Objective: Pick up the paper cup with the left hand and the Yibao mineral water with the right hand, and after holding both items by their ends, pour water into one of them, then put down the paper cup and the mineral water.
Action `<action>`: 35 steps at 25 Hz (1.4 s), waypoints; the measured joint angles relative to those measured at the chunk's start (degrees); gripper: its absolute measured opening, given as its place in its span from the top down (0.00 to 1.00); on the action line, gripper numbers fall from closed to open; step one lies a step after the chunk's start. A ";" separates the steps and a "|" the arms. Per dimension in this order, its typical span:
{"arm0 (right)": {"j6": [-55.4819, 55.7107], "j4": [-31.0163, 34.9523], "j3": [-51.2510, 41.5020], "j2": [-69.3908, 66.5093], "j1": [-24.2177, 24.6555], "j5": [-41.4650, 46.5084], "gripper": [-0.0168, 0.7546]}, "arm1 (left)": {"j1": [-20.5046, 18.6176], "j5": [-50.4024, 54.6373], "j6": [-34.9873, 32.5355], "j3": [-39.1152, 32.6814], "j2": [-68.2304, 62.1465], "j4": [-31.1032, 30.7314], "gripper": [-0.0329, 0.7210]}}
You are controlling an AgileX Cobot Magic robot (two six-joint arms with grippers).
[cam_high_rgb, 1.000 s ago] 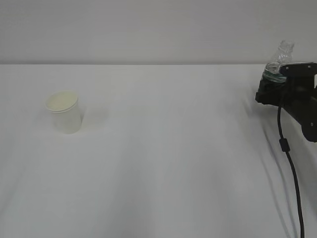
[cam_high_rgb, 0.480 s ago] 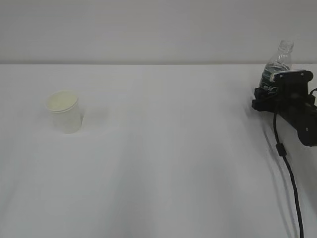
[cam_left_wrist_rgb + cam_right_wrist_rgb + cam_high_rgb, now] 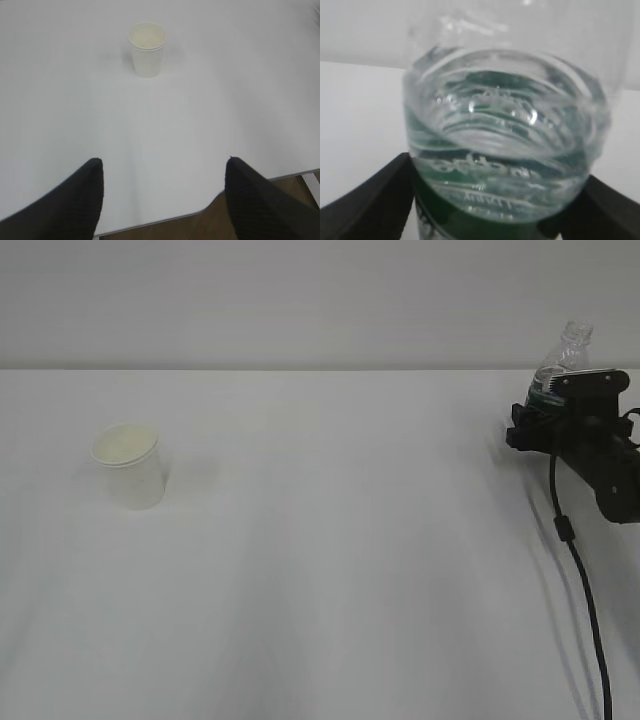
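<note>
The paper cup is white with a cream inside and stands upright on the left of the white table; the left wrist view shows it far ahead. My left gripper is open and empty, its fingers wide apart near the table's front edge; it is out of the exterior view. My right gripper at the far right is open around the Yibao mineral water, whose neck leans slightly right above the black body. In the right wrist view the bottle with its green label fills the space between the jaws of the gripper.
A thin black cable hangs from the right gripper down to the front right. The white table ends at a front edge just ahead of the left fingers, with brown floor beyond it.
The right gripper has barely moved; the bottle still leans slightly right. The cup has not moved.
</note>
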State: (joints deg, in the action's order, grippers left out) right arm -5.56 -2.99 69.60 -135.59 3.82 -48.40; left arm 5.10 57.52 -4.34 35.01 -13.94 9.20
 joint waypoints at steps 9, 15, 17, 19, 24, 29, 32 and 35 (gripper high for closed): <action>0.00 1.18 3.02 -0.22 0.00 2.33 0.18 | 0.00 0.00 0.00 0.00 0.00 0.00 0.24; 0.00 1.43 4.67 -0.44 0.00 5.54 0.18 | 0.00 0.00 0.00 0.00 0.00 0.00 0.24; 0.00 1.43 5.36 -0.89 0.00 5.84 0.18 | 0.00 0.00 0.00 0.00 0.00 0.00 0.25; 0.00 1.43 5.58 -1.28 0.00 6.15 0.18 | 0.00 0.15 0.00 0.00 0.00 0.02 0.25; 0.00 1.43 5.58 -1.28 0.00 7.07 0.22 | 0.00 0.13 0.00 0.00 0.00 0.02 0.25; 0.10 1.43 5.68 -1.28 0.00 7.15 0.26 | 0.00 0.15 0.00 0.00 0.00 0.12 0.25; 0.21 1.43 5.68 -1.28 0.00 7.33 0.29 | 0.00 0.15 -0.02 0.00 0.00 0.12 0.25; 0.21 1.43 5.68 -1.28 0.00 7.33 0.31 | 0.00 0.26 -0.02 0.00 0.00 0.12 0.25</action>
State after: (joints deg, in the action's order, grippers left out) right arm -5.35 -1.56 75.28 -136.86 3.82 -41.07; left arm 5.10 57.78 -4.36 35.01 -13.94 9.32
